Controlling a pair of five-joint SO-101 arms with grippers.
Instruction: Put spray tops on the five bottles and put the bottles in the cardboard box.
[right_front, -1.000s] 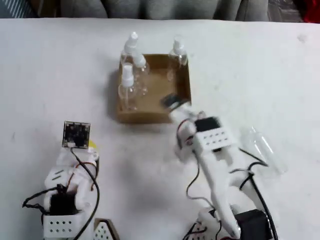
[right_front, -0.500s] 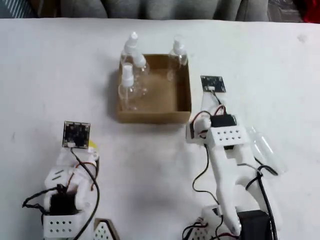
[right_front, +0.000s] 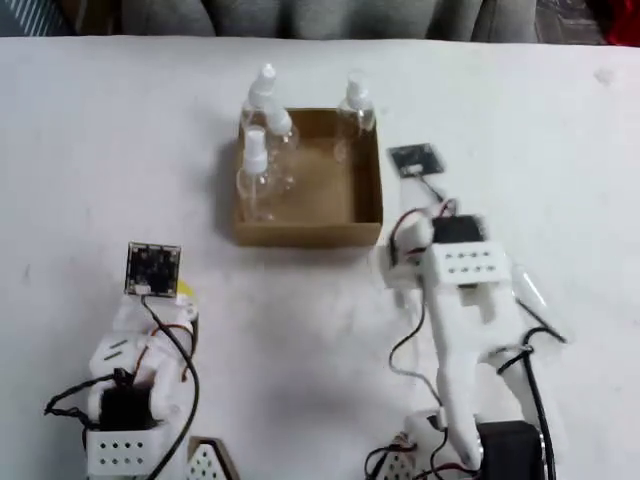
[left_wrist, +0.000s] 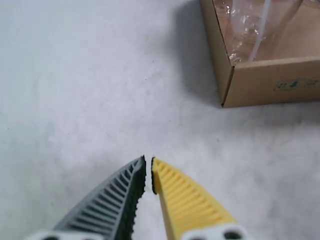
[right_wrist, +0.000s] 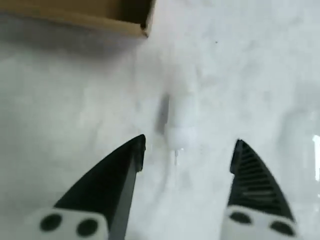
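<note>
While the left gripper (left_wrist: 148, 167) rests with its grey and yellow fingers pressed together above the white table (left_wrist: 75, 75), near a corner of the cardboard box (left_wrist: 260, 80), the right gripper (right_wrist: 190, 141) hangs with its black fingers spread wide on either side of a white spray top (right_wrist: 180, 131). The top lies on the table off the box's near right corner. Seen from above, capped bottles (right_front: 256, 170) stand upright along the box's left side and at its far right corner. Another clear bottle (right_front: 528, 290) lies beside the right arm (right_front: 455, 270), partly hidden.
</note>
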